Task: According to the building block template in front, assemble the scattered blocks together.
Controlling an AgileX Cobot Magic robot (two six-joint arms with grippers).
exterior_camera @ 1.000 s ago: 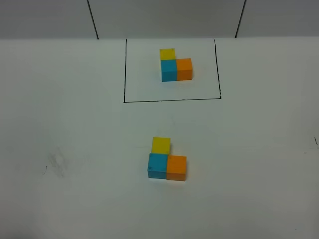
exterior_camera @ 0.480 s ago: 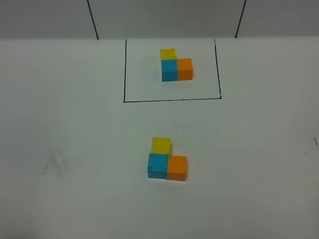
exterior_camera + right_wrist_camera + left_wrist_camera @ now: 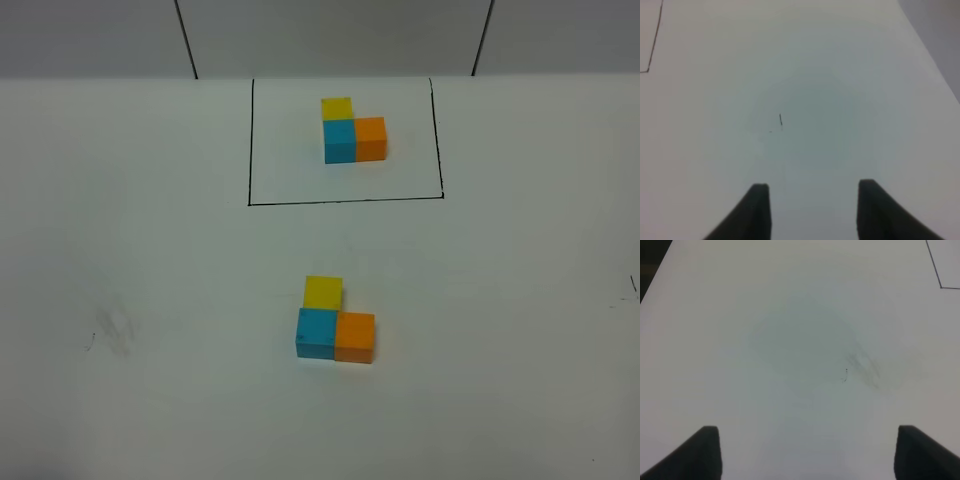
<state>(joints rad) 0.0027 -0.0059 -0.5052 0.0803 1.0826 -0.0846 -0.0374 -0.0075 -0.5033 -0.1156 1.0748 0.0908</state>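
The building block template (image 3: 352, 132) is an L of a yellow, a sky-blue and an orange cube inside a black drawn rectangle (image 3: 346, 201) at the back of the white table. Nearer the front, the loose yellow cube (image 3: 323, 291), sky-blue cube (image 3: 316, 332) and orange cube (image 3: 355, 336) stand pressed together in the same L shape. Neither gripper shows in the exterior high view. The left gripper (image 3: 807, 452) is open and empty over bare table in the left wrist view. The right gripper (image 3: 812, 210) is open and empty over bare table in the right wrist view.
The white table (image 3: 150, 280) carries a faint grey smudge (image 3: 112, 330) at the left and a small dark mark (image 3: 633, 285) at the right edge. A corner of the drawn rectangle shows in the left wrist view (image 3: 940, 280) and in the right wrist view (image 3: 652, 50).
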